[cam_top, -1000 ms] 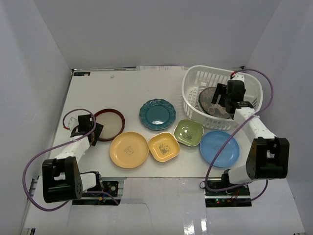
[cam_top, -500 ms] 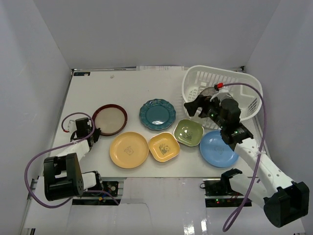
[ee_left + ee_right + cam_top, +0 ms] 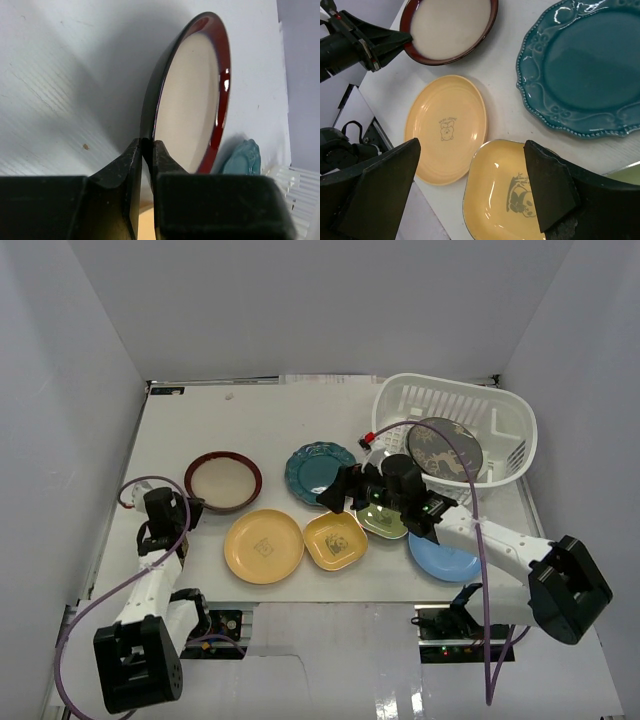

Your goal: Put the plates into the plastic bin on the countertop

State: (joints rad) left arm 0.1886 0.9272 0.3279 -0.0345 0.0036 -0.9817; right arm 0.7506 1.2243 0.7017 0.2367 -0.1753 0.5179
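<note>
My left gripper point(image 3: 187, 507) is shut on the near rim of the brown-rimmed cream plate point(image 3: 223, 480), and the left wrist view shows both fingers pinching that rim point(image 3: 146, 146). My right gripper point(image 3: 345, 493) is open above the small square yellow plate point(image 3: 335, 538), with its fingers point(image 3: 547, 187) spread wide over the dish point(image 3: 505, 195). The white plastic bin point(image 3: 498, 418) stands at the back right with a dark grey plate point(image 3: 445, 448) leaning inside. The scalloped teal plate point(image 3: 318, 472), round yellow plate point(image 3: 263, 545), green plate point(image 3: 385, 520) and light blue plate point(image 3: 445, 558) lie on the countertop point(image 3: 250, 420).
Pale grey walls close in the countertop on three sides. The right forearm stretches over the green and light blue plates and hides part of each. The round yellow plate point(image 3: 445, 130) nearly touches the square one, and the teal plate point(image 3: 590, 65) lies just beyond them.
My left gripper has shut on the cream plate's rim. The right arm has swung from the bin leftward to above the square yellow plate, leaving the dark grey plate in the bin.
</note>
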